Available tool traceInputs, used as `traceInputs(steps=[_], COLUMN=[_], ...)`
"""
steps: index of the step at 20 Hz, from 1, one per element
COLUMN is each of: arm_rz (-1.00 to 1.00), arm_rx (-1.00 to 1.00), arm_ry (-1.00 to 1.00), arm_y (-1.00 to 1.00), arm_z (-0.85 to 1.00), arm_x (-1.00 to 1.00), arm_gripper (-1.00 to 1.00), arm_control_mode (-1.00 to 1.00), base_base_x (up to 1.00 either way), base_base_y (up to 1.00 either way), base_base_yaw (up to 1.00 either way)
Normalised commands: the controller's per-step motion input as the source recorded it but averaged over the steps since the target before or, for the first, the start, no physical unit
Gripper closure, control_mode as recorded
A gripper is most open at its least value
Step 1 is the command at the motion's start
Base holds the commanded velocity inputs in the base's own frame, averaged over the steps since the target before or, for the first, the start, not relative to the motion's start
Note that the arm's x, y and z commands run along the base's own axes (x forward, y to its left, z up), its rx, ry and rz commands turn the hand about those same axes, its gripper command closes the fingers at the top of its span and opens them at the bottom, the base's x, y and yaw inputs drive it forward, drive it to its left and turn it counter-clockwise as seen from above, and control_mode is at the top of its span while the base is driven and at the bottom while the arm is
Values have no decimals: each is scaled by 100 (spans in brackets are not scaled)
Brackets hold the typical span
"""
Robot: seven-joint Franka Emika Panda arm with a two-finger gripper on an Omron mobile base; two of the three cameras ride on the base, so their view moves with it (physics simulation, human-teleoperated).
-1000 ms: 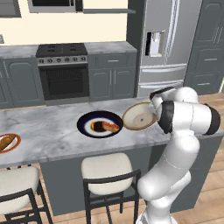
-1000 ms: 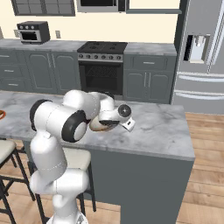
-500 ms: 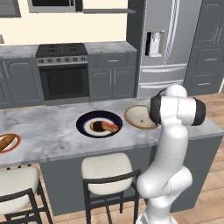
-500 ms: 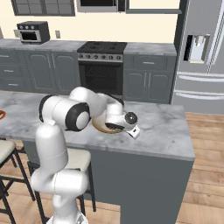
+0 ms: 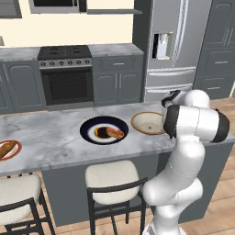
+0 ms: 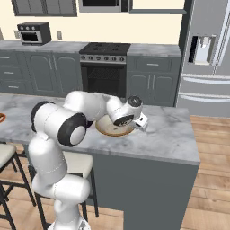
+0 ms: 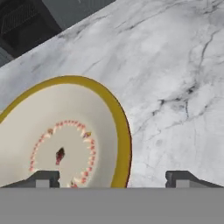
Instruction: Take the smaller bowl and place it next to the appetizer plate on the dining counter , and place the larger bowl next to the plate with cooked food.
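larger bowl (image 5: 148, 123) – flat on the table (image 5: 50, 137), just beside the plate with cooked food (image 5: 104, 130) | end effector (image 7: 113, 178) – spread wide, straddling the bowl's rim, gripping nothing | handling: likely rigid, glazed, slippery, chippable; pinch the thin rim

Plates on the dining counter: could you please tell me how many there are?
2. The plate with cooked food lies mid-counter, just left of the larger bowl; the appetizer plate sits at the far left edge, partly cropped. More may lie outside the frame.
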Motion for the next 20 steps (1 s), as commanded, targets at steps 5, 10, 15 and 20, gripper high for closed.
traceInputs(steps=[5, 10, 15, 20], arm_rz=[18, 14, 5, 6], arm_rx=[-22, -31, -20, -6], arm_ry=[-28, -16, -10, -9], arm_y=[54, 75, 36, 27], arm_z=[99, 72, 96, 100], arm_x=[-98, -100, -97, -90], arm_gripper=[-100, -100, -100, -100], arm_control_mode=[-100, -100, -100, -100], base_base_x=[0, 0, 0, 0], base_base_y=[0, 0, 0, 0], base_base_yaw=[0, 0, 0, 0])
